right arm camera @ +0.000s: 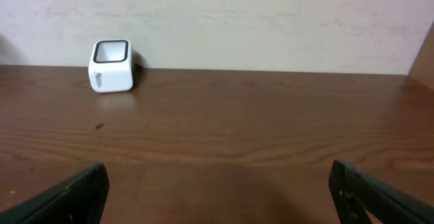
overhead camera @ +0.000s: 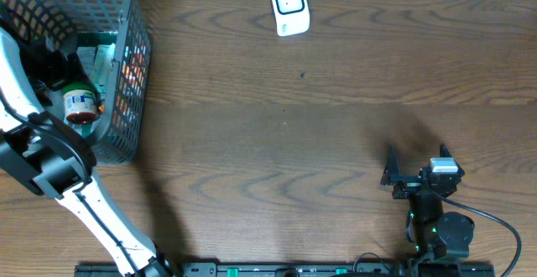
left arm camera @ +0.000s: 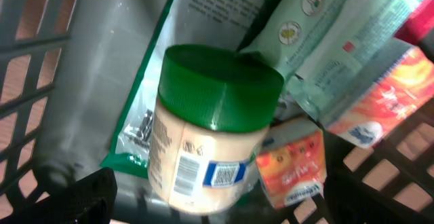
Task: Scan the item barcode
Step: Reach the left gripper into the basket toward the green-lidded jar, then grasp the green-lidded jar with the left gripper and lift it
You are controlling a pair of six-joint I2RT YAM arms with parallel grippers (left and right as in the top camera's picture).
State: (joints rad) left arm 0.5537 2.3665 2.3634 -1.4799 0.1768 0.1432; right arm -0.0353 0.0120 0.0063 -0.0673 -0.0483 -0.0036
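Jar [left arm camera: 210, 132] with a green lid and pale contents lies tilted inside the grey mesh basket [overhead camera: 126, 67], directly below the left jaws, which hang spread wide over it without touching it; one dark finger [left arm camera: 74, 197] shows at the jar's left, well clear of the glass. A barcode [left arm camera: 180, 176] runs down the jar's label on the side facing these jaws, next to a blue patch carrying a small square code [left arm camera: 224, 174]. Just right of the jar, under the same jaws, rests an orange packet [left arm camera: 291, 173], and beyond it lie a pale green pouch [left arm camera: 339, 41] and a green-edged bag [left arm camera: 217, 0] with printed text. The right jaws sit well above the bare worktop [right arm camera: 237, 136], released and holding nothing, their two fingertips [right arm camera: 74, 197] standing far apart. Ahead of them and off to their left, well away at the worktop's far edge by the wall, stands the white scanner [right arm camera: 110, 66], upright.
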